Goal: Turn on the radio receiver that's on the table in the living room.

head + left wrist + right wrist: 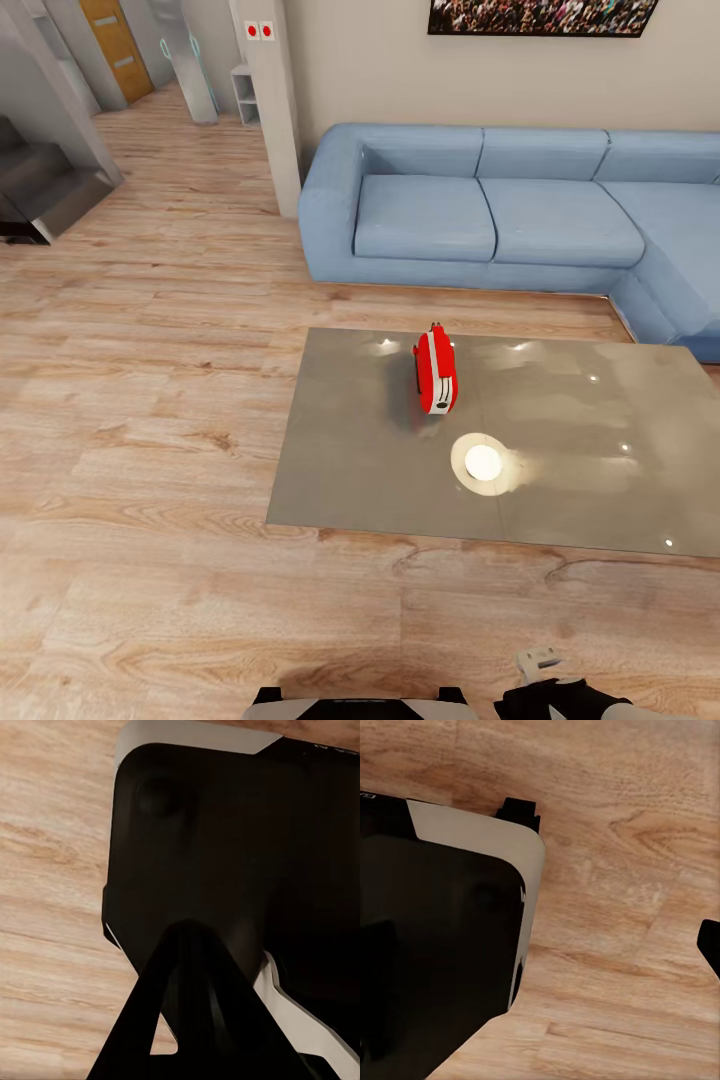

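Note:
The red radio receiver (pixel 437 372) stands upright on the glossy grey table (pixel 360 470), seen side-on with its white-black trim toward me, towards the table's far left. The table lies ahead on the light wood floor of the living room. In the left wrist view my left gripper (pixel 186 934) points down beside my dark base, its dark fingers meeting at the tips. My right gripper (pixel 540 952) hangs over the floor with its fingers far apart, one fingertip (pixel 710 945) at the picture's edge. Both are far from the radio.
A light-blue corner sofa (pixel 500 215) runs behind and to the right of the table. A framed crowd picture (pixel 540 15) hangs above it. A bright round light reflection (pixel 483 462) shines on the tabletop. Open wood floor (pixel 150 420) spreads left, toward a pillar (pixel 275 100) and hallway.

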{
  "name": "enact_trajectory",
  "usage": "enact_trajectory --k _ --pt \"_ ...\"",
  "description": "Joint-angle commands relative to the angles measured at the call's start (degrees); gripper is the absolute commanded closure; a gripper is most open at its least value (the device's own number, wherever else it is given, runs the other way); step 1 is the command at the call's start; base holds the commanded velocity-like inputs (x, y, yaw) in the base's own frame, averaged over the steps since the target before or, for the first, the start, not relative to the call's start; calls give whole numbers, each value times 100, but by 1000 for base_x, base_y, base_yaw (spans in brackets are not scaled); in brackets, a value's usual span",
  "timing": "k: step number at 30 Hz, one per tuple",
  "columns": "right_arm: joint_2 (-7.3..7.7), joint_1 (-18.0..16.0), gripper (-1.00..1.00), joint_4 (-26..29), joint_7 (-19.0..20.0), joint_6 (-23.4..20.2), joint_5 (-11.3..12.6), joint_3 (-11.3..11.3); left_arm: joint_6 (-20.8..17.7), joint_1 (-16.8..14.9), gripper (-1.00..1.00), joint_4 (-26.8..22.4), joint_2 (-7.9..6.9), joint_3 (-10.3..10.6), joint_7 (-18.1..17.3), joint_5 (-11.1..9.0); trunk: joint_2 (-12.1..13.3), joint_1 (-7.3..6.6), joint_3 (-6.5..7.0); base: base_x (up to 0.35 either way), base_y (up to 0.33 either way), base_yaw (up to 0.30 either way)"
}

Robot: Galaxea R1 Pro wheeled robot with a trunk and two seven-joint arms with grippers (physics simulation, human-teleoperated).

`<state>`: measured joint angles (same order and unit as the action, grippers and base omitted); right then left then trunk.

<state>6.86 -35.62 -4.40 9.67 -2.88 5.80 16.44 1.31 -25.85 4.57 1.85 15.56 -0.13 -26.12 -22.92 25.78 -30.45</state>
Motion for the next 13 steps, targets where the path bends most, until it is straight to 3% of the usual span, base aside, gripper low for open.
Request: enact_trajectory --k 1,13 --pt "0 1 -100 0 0 -1 0 0 -1 0 100 0 3 3 -2 -3 0 0 0 0 0 0" --pt "0 2 -100 1 0 2 0 0 1 1 100 -1 12 0 -5 -7 0 0 0 0 0 0"
